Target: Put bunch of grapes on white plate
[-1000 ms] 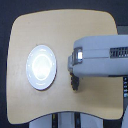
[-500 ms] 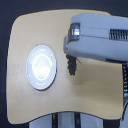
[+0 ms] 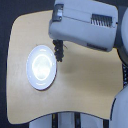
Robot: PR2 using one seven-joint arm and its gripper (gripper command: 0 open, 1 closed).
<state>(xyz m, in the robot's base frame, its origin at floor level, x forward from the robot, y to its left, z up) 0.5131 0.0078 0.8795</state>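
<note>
Hanging below the bulky grey gripper (image 3: 58,44), the bunch of grapes (image 3: 59,51) is seen as a short dark cluster, apparently lifted clear of the wooden table (image 3: 85,85) and positioned just beside the right-hand rim of the white plate (image 3: 42,67) as the exterior view shows it. The fingertips are hidden under the arm's casing, so whether the jaws are clamped on the fruit cannot be told from this view (the dangling position suggests a hold near the upper end, but this is inferred only). The plate is noted as bare and lying flat on the table. The bunch is judged light, soft and loosely jointed: individual grapes may be crushed under firm pressure or shed if the cluster is swung. The stem end would be the soundest place to take hold, although it cannot be made out here. A short sideways carry over the plate's centre, followed by a low, gentle lowering, is judged to remain.
</note>
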